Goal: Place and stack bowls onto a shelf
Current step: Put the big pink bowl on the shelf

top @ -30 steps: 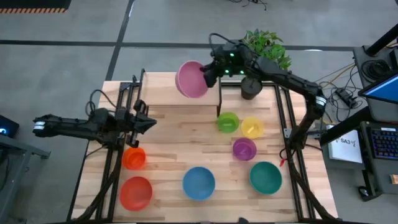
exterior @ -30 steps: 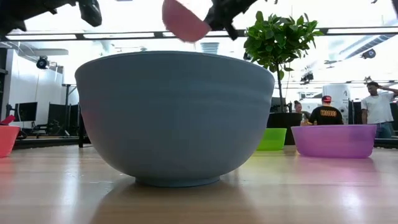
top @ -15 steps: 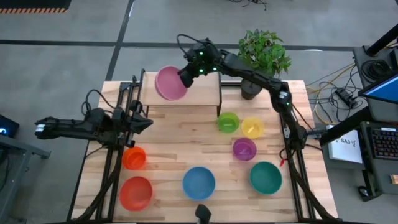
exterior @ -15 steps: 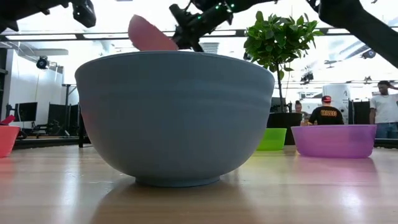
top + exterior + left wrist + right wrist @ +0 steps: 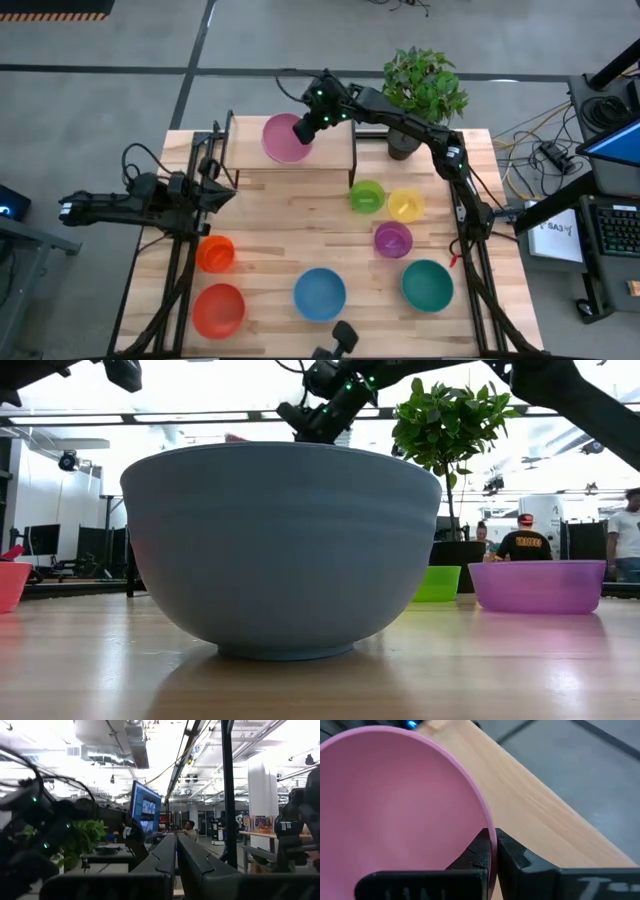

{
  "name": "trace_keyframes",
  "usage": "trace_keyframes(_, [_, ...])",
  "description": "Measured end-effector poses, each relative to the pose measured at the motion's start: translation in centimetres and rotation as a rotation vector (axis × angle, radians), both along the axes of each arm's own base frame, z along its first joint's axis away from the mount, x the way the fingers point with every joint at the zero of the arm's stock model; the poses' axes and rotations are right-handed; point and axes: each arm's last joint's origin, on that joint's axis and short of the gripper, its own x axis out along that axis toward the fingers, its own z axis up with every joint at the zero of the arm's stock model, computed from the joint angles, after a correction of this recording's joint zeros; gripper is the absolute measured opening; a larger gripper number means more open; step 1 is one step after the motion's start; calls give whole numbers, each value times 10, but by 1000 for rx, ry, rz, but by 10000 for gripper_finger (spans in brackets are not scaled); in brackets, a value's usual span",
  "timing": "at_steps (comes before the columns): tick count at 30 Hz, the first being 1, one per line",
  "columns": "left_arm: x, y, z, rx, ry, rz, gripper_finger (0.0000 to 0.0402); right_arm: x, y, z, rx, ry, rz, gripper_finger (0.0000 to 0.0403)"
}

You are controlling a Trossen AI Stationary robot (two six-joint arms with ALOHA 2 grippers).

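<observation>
The pink bowl [image 5: 285,140] sits opening-up over the middle of the light-wood shelf [image 5: 335,155], with my right gripper [image 5: 303,131] shut on its rim. In the low view only a sliver of it [image 5: 235,437] shows behind the blue bowl [image 5: 280,545]. The other bowls stand on the tabletop: green [image 5: 366,197], yellow [image 5: 405,206], purple [image 5: 393,239], teal [image 5: 427,284], blue [image 5: 320,293], orange [image 5: 215,253], red-orange [image 5: 219,309]. My left gripper [image 5: 228,194] hovers shut at the table's left side, holding nothing. My right gripper [image 5: 492,837] pinches the pink bowl's rim [image 5: 489,822] on the bowl's right side, one finger inside the bowl and one outside. The fingers come slanting down from the far right. The bowl is about level over the shelf board [image 5: 535,810]; whether its base rests there I cannot tell.
A potted plant [image 5: 405,140] stands just right of the shelf at the far edge. Black frame posts run along both table sides [image 5: 185,260] [image 5: 462,215]. The shelf's right end is bare. People show in the room beyond the table [image 5: 525,540].
My right gripper carried the pink bowl from the shelf's right end toward the table's left and lowered it over the shelf. The bowl turned from steeply tilted on its side to opening-up and nearly level. My left arm drew back slightly toward the left edge.
</observation>
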Motion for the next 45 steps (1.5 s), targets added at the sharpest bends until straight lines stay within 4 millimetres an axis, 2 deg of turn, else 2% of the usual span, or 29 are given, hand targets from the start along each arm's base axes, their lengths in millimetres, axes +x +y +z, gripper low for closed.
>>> trace_keyframes(5, [-6, 0, 3, 16, -36, 8, 0, -2, -2, -2, -53, 47, -41, 9])
trace_keyframes(23, [-14, 0, 7, 87, -84, 47, 0, -1, -2, -14, -55, 85, -35, 11])
trace_keyframes(35, [-14, 0, 8, 87, -80, 47, 0, 0, -4, -15, -77, 80, -57, 102])
trace_keyframes(40, [-14, 0, 8, 87, -80, 47, 0, -1, -6, -1, -107, 34, -69, 130])
trace_keyframes(45, [-14, 0, 8, 88, -78, 47, 0, -5, -1, 18, -190, 10, -20, 138])
